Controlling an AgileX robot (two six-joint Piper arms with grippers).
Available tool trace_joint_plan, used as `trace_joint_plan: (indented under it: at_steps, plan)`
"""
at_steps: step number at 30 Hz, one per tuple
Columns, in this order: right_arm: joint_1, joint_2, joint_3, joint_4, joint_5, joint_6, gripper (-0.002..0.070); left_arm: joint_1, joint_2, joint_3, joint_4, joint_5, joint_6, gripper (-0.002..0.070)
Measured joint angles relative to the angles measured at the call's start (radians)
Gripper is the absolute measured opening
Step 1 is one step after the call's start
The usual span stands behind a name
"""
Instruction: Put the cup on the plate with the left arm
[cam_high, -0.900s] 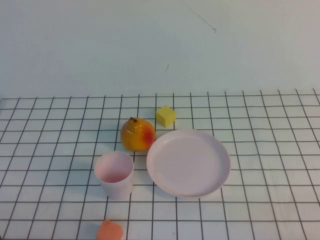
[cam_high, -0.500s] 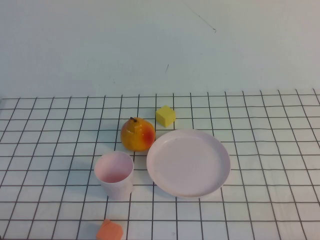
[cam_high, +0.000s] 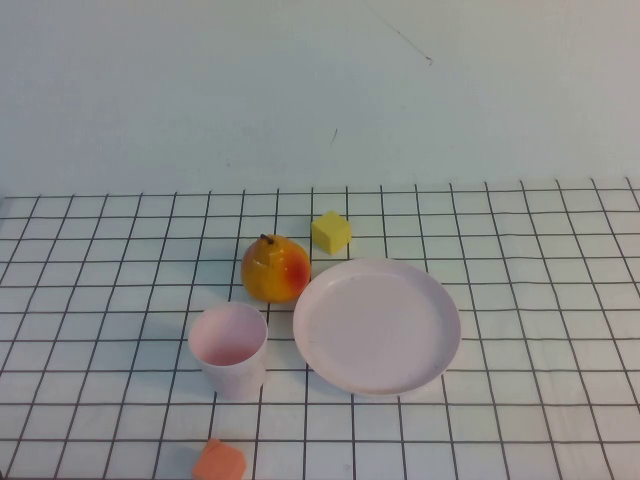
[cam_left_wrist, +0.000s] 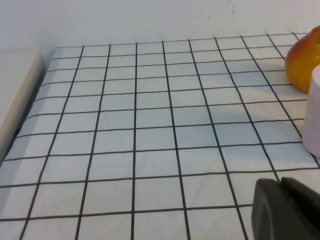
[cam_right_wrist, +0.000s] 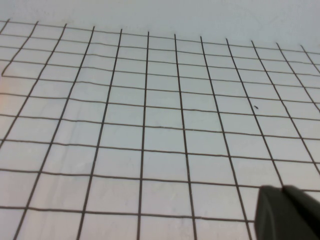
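High view shows no arm at all over the gridded table (cam_high: 520, 300); the cup (cam_high: 229, 349) stands upright just beside the plate (cam_high: 377, 325), apart from it by a thin gap, with the pear-like fruit (cam_high: 274, 268) behind the cup and nearly touching the plate's rim. A yellow cube (cam_high: 331, 231) sits further back, and an orange piece (cam_high: 219, 462) lies at the near edge.

From the left wrist camera, the left gripper (cam_left_wrist: 287, 210) appears only as a dark block at the corner, well above bare cloth; whether its fingers are parted or together I cannot tell. The cup (cam_left_wrist: 314, 112) is ahead of it and off to one side, with the fruit (cam_left_wrist: 304, 60) further ahead beyond the cup. The right gripper (cam_right_wrist: 287, 212) likewise shows just a dark corner over bare grid, with nothing of the task near it, and its state I cannot tell either.

The step in hand looks like the first reach. To do it well, I would bring the left gripper in from the cup's open side, away from the fruit and plate, take the wall at mid height so the light tumbler does not tip, lift clear of the raised rim, then set it down near the plate's middle.

Against the earlier high views nothing differs: every object sits on the same squares, and neither arm has entered.
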Motion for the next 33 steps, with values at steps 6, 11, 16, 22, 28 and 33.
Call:
trace_joint_plan:
  at_steps: [6, 11, 16, 22, 28, 33]
  plan:
    - [0.0, 0.0, 0.0, 0.0, 0.0, 0.0, -0.0002, 0.0, 0.0, 0.006, -0.003, -0.097, 0.0, -0.0003]
    - [0.0, 0.0, 0.0, 0.0, 0.0, 0.0, -0.0002, 0.0, 0.0, 0.006, -0.005, -0.398, -0.039, -0.0002]
    - [0.0, 0.0, 0.0, 0.0, 0.0, 0.0, -0.0002, 0.0, 0.0, 0.006, -0.009, -0.749, -0.059, -0.0002]
    - [0.0, 0.0, 0.0, 0.0, 0.0, 0.0, -0.0002, 0.0, 0.0, 0.006, -0.048, -0.974, -0.082, -0.0002]
    - [0.0, 0.0, 0.0, 0.0, 0.0, 0.0, -0.0002, 0.0, 0.0, 0.006, -0.134, -0.993, -0.092, -0.0002]
    - [0.0, 0.0, 0.0, 0.0, 0.0, 0.0, -0.0002, 0.0, 0.0, 0.006, -0.133, -0.984, -0.092, -0.0002]
